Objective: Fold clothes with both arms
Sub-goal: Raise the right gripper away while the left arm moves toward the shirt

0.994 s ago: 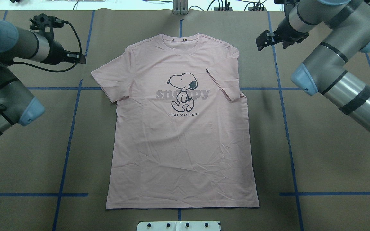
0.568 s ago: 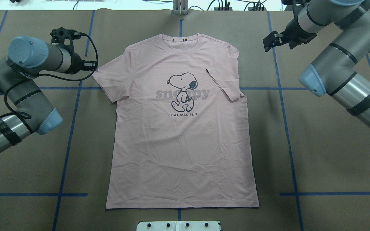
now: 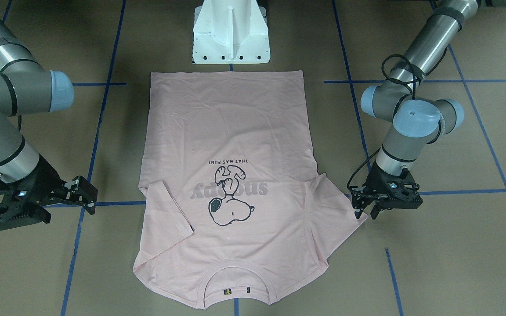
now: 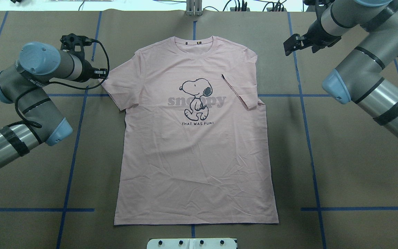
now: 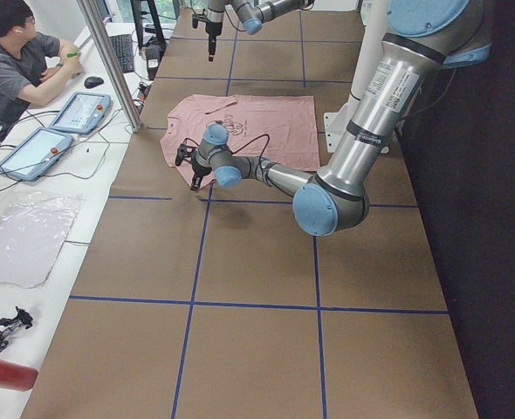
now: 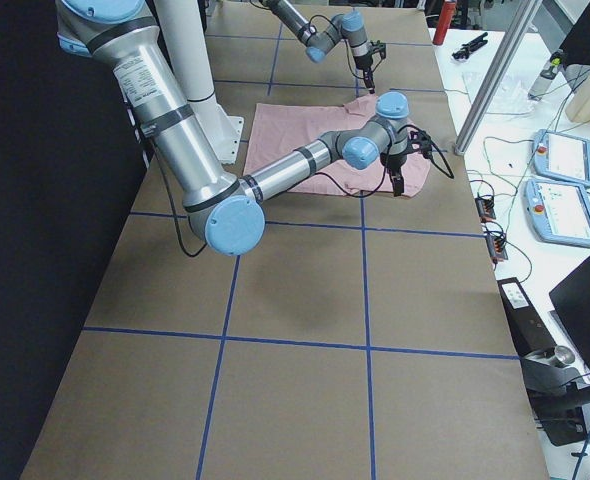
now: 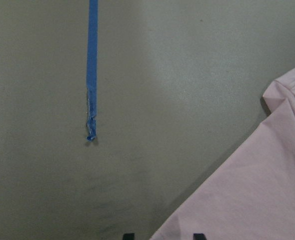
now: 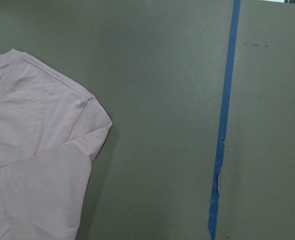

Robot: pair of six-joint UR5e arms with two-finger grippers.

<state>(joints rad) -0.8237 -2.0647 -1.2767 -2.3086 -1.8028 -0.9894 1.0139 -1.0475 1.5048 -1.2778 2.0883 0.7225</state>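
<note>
We see the shirt (image 4: pixel 195 155) lying flat, print up, on the table (image 4: pixel 358 166) between the two grippers. The left gripper (image 3: pixel 365 214) points down with its fingers spread. In its wrist view the two fingertips (image 7: pixel 129 236) stand apart, and the edge of the flat sleeve (image 4: pixel 114 86) runs between them. We cannot tell whether the tips touch cloth or table. This sleeve spreads out from the shirt's body toward the left gripper. A strip of blue tape (image 7: pixel 92 65) lies on the table ahead of this gripper, off the cloth.

The right gripper (image 4: pixel 290 45) hangs above the table, its fingers also spread and nothing between them. The shirt's shoulder lies near it, on its inner side, but apart from it. On that side the folded sleeve (image 4: pixel 242 91) is turned in over the chest, its small black tag (image 4: pixel 223 75) beside the Snoopy print (image 4: pixel 195 98). The collar (image 4: pixel 199 43) lies between the two grippers. The bottom hem lies well away from both, just in front of the white base (image 3: pixel 231 35).
</note>
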